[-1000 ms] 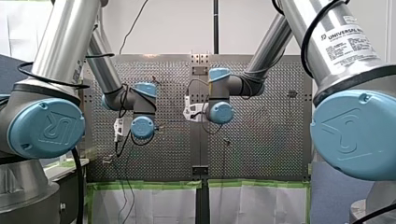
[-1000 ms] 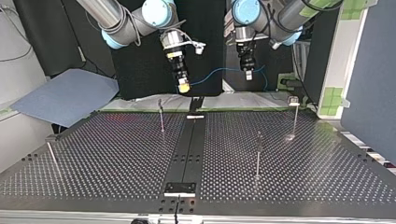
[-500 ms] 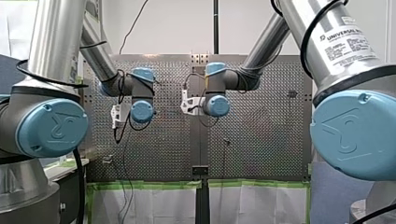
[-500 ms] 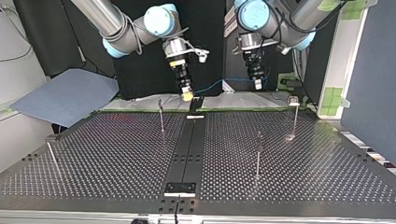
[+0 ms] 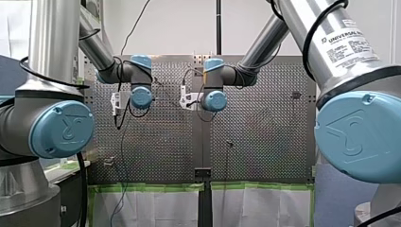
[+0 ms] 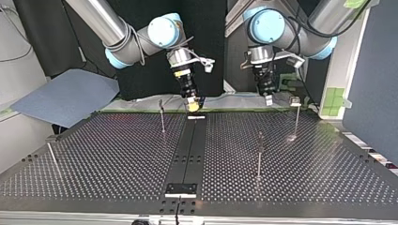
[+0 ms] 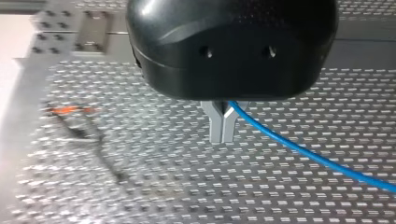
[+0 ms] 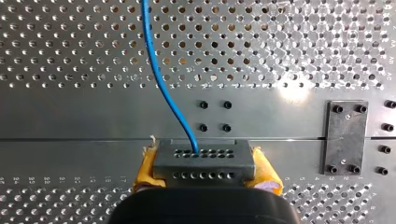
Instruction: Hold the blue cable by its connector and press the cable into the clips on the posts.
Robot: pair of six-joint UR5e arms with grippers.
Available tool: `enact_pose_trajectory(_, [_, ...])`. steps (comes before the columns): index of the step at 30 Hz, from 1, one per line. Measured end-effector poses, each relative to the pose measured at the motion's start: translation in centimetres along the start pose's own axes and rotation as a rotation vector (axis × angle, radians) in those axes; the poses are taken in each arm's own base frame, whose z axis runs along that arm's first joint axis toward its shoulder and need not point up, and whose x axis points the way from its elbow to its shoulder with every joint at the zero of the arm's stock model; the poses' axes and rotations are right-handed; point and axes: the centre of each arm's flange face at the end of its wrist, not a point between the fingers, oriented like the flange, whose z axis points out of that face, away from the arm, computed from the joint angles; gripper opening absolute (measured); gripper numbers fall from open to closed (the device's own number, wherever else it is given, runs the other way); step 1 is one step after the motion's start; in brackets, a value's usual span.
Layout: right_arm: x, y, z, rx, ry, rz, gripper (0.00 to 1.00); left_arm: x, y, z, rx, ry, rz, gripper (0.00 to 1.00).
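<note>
This is looking like a robotics lab. A perforated bench is carrying thin posts, with dark screens beyond it.

Thin upright posts rise from table, well apart; open lanes between.

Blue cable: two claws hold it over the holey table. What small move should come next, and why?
Probably ease my left gripper down toward the post beside it. My right gripper clamps the connector, the left pinches the blue cable, both hang above the table, and no cable shows on any post.
</note>
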Motion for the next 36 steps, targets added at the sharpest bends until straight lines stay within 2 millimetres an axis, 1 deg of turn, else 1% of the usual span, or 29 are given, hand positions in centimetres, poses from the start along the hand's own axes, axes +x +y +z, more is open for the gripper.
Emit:
enact_pose_trajectory(3, [0.3,0.0,0.2,-0.001,0.003,-0.001,0.0,-1.7,0.1,0.5,-0.012,-0.018,-0.014,0.0])
enact_pose_trajectory(7, [0.5,-0.1,0.3,0.001,0.006,-0.008,0.0,-2.9,-0.2,1.2,-0.002,-0.02,-0.006,0.0])
enact_pose_trajectory(10, [0.5,-0.2,0.3,0.003,0.006,-0.014,0.0,-4.1,-0.2,1.8,0.005,-0.031,0.004,0.0])
enact_pose_trajectory(13, [1.0,-0.5,0.6,0.009,0.013,-0.016,0.0,-6.0,0.2,2.4,-0.006,-0.051,0.01,0.0])
enact_pose_trajectory(16, [1.7,-0.9,1.0,0.021,0.019,-0.025,0.0,-8.4,0.4,2.7,-0.013,-0.076,0.015,0.0])
enact_pose_trajectory(20, [2.9,-1.5,1.5,0.031,0.025,-0.037,0.0,-11.4,0.6,2.6,-0.019,-0.108,0.017,0.0])
enact_pose_trajectory(24, [4.1,-1.8,2.1,0.037,0.036,-0.037,0.0,-13.6,1.1,2.0,-0.024,-0.123,0.013,0.0])
enact_pose_trajectory(26, [4.7,-2.0,2.4,0.039,0.039,-0.036,0.0,-14.0,1.4,1.7,-0.026,-0.118,0.015,0.0])
enact_pose_trajectory(28, [5.2,-2.0,2.6,0.039,0.041,-0.034,0.0,-14.0,1.5,1.6,-0.026,-0.105,0.02,0.0])
enact_pose_trajectory(36, [6.3,-1.6,3.5,0.038,0.055,-0.013,0.0,-11.7,1.1,1.9,-0.01,-0.021,0.065,0.0])
